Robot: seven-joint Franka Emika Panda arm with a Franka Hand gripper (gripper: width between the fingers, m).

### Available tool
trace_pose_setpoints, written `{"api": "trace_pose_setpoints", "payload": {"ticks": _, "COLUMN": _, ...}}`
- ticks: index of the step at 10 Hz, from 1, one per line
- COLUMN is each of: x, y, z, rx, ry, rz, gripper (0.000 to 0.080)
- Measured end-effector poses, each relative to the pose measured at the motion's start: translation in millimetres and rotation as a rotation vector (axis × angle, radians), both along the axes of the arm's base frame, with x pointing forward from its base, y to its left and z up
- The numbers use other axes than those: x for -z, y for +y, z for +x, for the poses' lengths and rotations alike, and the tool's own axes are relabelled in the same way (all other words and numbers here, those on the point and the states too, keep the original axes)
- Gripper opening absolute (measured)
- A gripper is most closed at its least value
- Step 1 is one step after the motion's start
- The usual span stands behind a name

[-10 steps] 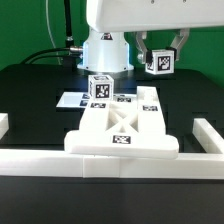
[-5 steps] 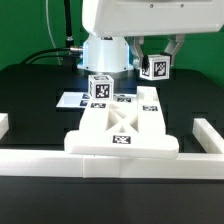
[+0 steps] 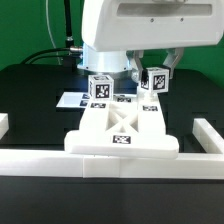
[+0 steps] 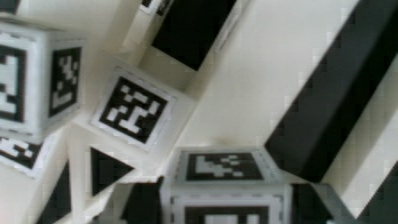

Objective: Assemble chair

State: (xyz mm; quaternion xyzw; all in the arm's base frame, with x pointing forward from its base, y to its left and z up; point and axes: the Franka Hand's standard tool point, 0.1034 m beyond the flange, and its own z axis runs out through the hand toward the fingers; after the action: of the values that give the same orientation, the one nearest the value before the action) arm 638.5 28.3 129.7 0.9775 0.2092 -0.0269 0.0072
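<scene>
Above the black table (image 3: 30,100), my gripper (image 3: 155,72) clamps a small white tagged plastic chair block (image 3: 155,80).
Block hangs clear of the white cross-braced chair frame (image 3: 122,130); second tagged white block (image 3: 100,88) stands beside it.

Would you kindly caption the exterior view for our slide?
Gripper holds a tagged chair piece above the partly built chair.
</scene>
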Motion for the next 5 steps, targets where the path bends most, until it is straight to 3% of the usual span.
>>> {"api": "trace_pose_setpoints", "payload": {"ticks": 5, "x": 0.3, "y": -8.0, "z": -0.3, "rx": 0.037, "ry": 0.000, "rz": -0.001, "gripper": 0.0285}}
